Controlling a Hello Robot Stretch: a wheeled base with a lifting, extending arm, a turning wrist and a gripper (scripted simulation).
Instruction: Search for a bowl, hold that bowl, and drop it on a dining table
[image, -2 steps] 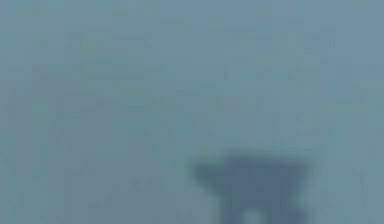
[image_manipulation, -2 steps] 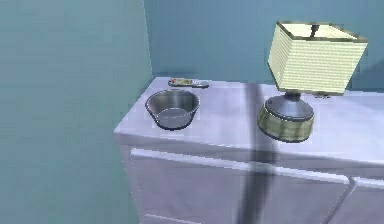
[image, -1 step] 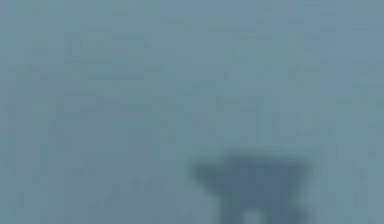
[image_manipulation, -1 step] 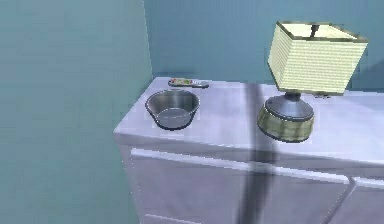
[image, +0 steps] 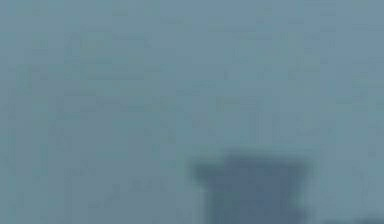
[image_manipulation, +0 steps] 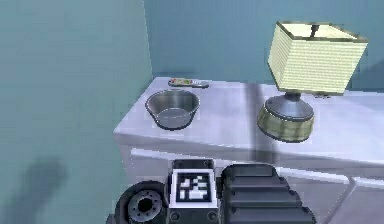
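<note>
i look out on the arm side and see the bowl (image_manipulation: 172, 108), a grey metal one, standing upright on the top of a pale cabinet (image_manipulation: 230, 105), near the left end and close to the front edge. this is good for me, because nothing stands between the bowl and the robot. behind it, just at the wall, lies a small flat thing (image_manipulation: 187, 83); i cannot say what it is. to the right, well apart from the bowl, stands a lamp (image_manipulation: 300, 80) with a cream shade, so i judge it will not disturb a reach.

at the bottom edge of this view is the end of the arm: a white marker square (image_manipulation: 196, 188) and right of it the dark body of the gripper (image_manipulation: 143, 206). i think it sits drawn in like this so the robot can drive near furniture without hitting it. i cannot make out the fingers, so i cannot tell the state of the claw, nor whether it holds anything.

the forward view looks at a teal wall (image: 120, 80), so i judge the base stands side-on to the cabinet, as the arm needs. in my judgement the search is done, and the step now is to lift and extend toward the bowl.
</note>
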